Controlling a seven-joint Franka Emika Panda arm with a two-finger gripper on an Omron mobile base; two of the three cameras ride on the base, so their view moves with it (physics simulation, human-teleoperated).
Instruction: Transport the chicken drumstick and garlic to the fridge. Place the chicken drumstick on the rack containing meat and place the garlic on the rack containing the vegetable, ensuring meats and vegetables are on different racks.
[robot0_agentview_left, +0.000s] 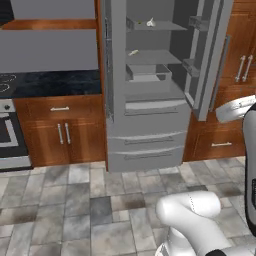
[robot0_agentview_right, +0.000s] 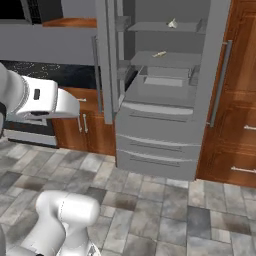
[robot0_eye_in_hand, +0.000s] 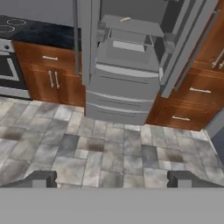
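Hand view gives me my fingers (robot0_eye_in_hand: 112, 179) spread wide, empty, over floor tiles. Fridge (robot0_agentview_left: 150, 120) stands open; garlic (robot0_agentview_left: 151, 22) sits on its top shelf, drumstick (robot0_agentview_left: 133, 52) one shelf lower.

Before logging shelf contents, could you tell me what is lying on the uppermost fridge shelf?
On the uppermost shelf lie an off-white garlic and, left of it, a tiny green item. The shelf's back corners are too dim to judge.

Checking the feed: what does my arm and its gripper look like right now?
A glossy white arm of rounded, tube-like links, with a small dark mark on the forearm link. The gripper has two small, blocky dark grey fingertips. No cables show.
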